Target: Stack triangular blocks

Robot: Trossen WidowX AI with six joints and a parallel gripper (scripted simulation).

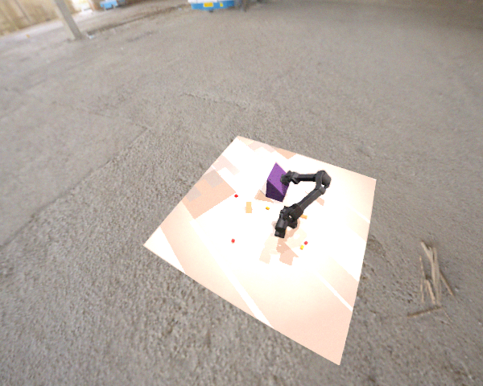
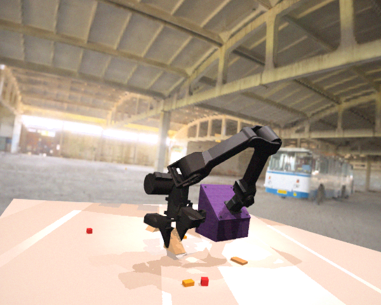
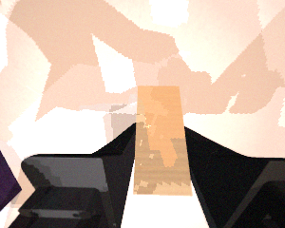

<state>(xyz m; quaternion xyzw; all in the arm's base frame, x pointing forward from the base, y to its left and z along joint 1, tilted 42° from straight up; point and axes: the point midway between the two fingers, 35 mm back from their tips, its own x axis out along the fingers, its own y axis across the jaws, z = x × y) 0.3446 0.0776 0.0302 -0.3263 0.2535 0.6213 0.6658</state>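
My gripper (image 2: pixel 174 241) (image 3: pixel 156 126) is shut on a tan triangular block (image 2: pixel 176 245) (image 3: pixel 160 106), one finger on each side. In the exterior view the block appears just above the table; any gap is small. The top view hides this block and the fingertips behind the arm. The other triangular block (image 1: pixel 249 207) (image 2: pixel 150 228) sits on the table, apart from the gripper. In the exterior view it lies behind and left of the held block, partly covered by the gripper.
The arm stands on a purple wedge-shaped base (image 1: pixel 274 189) (image 2: pixel 232 229) (image 3: pixel 1 182). An orange flat piece (image 1: pixel 303 216) (image 2: pixel 239 260), a red cube (image 1: pixel 306 242) (image 2: pixel 204 281) and a yellow piece (image 1: pixel 302 247) (image 2: pixel 188 282) lie nearby. Another red cube (image 1: pixel 233 240) (image 2: pixel 89 230) lies farther off.
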